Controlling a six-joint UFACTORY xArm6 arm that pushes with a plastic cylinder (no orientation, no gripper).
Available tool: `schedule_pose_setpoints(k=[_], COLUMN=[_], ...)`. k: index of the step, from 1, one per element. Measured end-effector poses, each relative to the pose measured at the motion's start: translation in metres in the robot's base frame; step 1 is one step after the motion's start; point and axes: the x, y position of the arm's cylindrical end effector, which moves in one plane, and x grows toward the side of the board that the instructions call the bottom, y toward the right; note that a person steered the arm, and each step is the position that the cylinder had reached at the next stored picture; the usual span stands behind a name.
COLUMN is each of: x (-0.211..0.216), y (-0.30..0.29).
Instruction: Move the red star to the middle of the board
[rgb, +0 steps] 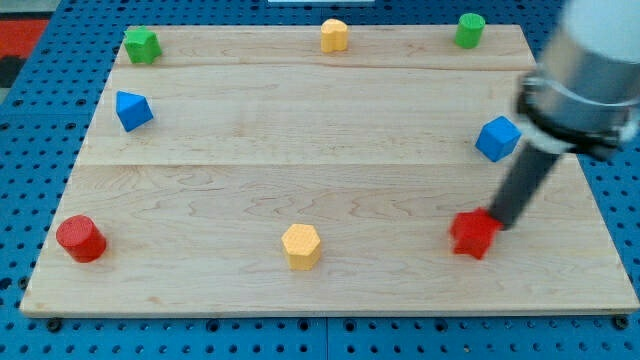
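Touching red star (473, 233): my tip (499, 224); blue cube (497, 138) above

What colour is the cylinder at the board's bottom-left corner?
Red. The red cylinder shows clearly in the camera view, far left of my tip.

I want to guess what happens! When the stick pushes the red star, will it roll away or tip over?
Probably neither. The red star looks squat with a flat top, so it should slide along the smooth wooden board rather than tip. Its points make rolling unlikely. My tip touches its upper right edge, off-centre, so it may spin a little.
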Motion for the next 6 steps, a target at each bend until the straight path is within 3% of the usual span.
schedule_pose_setpoints(k=[1, 2, 4, 5, 6], x=[0.025, 0.068, -0.068, -0.107, -0.176], y=[0.026, 0.015, -0.128, -0.138, -0.034])
